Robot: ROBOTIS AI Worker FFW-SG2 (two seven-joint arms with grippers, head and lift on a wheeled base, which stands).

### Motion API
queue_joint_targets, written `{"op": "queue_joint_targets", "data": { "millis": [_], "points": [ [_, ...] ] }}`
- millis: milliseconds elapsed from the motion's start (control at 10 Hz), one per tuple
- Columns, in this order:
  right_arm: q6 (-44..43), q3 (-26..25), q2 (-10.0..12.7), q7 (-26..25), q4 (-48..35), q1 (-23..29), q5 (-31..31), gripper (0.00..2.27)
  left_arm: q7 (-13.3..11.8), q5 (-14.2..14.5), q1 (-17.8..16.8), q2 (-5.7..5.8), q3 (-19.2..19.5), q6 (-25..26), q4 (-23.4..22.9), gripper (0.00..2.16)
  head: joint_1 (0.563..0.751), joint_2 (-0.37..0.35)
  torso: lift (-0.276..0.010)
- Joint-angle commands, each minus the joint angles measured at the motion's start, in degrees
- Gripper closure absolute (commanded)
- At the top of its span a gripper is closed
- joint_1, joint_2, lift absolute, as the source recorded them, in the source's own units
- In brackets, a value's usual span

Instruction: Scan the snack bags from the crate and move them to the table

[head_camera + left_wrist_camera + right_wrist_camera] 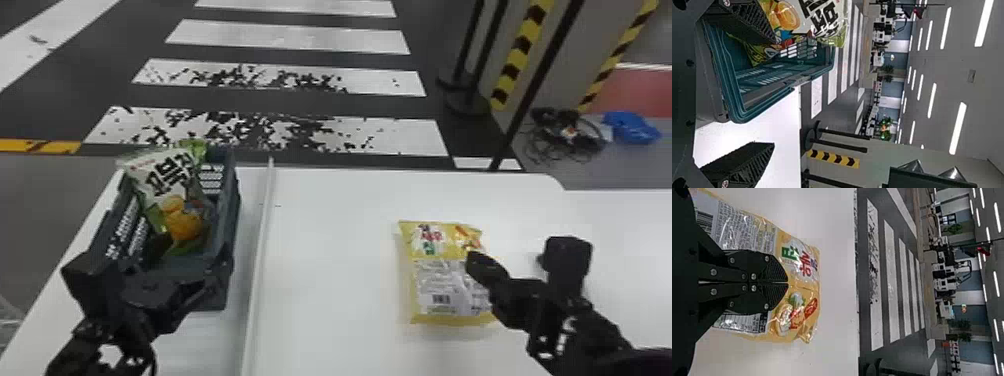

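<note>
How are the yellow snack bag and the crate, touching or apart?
Apart. In the head view, the white table and a raised strip show between the bag and the crate.

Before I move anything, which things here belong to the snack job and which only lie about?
For the job:
crate
white-and-green snack bag inside
yellow snack bag
table
left pincer
right pincer

Lying about on the floor:
blue bundle
tangled cables

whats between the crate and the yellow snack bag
A thin white strip runs between the crate and the yellow bag, with bare tabletop either side, as the head view shows.
</note>
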Motion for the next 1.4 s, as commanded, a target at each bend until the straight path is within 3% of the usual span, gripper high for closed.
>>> {"op": "queue_joint_targets", "data": {
  "millis": [0,300,400,600,700,800,900,1000,1300],
  "points": [
    [0.19,-2.23,-0.32,0.01,-0.94,0.77,-0.35,2.25,0.00,0.00,-0.19,0.00,-0.21,-0.01,0.07,0.07,0.695,-0.088,-0.095],
    [-0.69,-5.75,-0.50,-0.78,1.79,1.38,-0.62,2.25,-0.09,0.00,-0.54,0.09,-0.30,-0.01,0.24,0.07,0.695,-0.131,-0.095],
    [-0.51,-6.80,-1.47,-0.69,3.19,1.03,-0.70,2.24,-0.09,0.00,-0.80,0.09,-0.30,-0.01,0.59,0.07,0.695,-0.153,-0.095],
    [-0.86,-8.74,-2.34,-0.60,4.69,0.94,-0.88,2.08,-0.09,0.09,-1.07,0.09,-0.30,-0.01,1.30,0.07,0.695,-0.190,-0.095],
    [-1.04,-10.14,-2.43,-0.60,5.13,0.94,-1.14,1.77,-0.09,0.09,-1.15,0.00,-0.30,-0.18,1.30,0.07,0.695,-0.209,-0.095],
    [-1.39,-11.46,-2.87,-0.60,5.74,0.94,-1.58,1.22,-0.09,0.18,-1.07,0.00,-0.30,-0.36,1.30,0.07,0.695,-0.225,-0.095],
    [-1.22,-12.51,-3.93,-0.16,6.18,0.94,-2.11,0.12,-0.09,0.18,-1.07,0.00,-0.30,-0.89,1.47,0.07,0.695,-0.236,-0.095],
    [-0.51,-13.04,-4.81,-0.16,6.36,0.86,-2.11,0.00,-0.09,0.18,-1.07,0.00,-0.30,-1.24,1.74,0.07,0.695,-0.254,-0.095],
    [-0.34,-14.18,-6.91,-0.16,9.79,-0.64,-1.32,0.00,-0.18,0.62,-1.51,-0.18,-0.74,-3.52,3.32,0.07,0.695,-0.295,-0.095]
  ]
}}
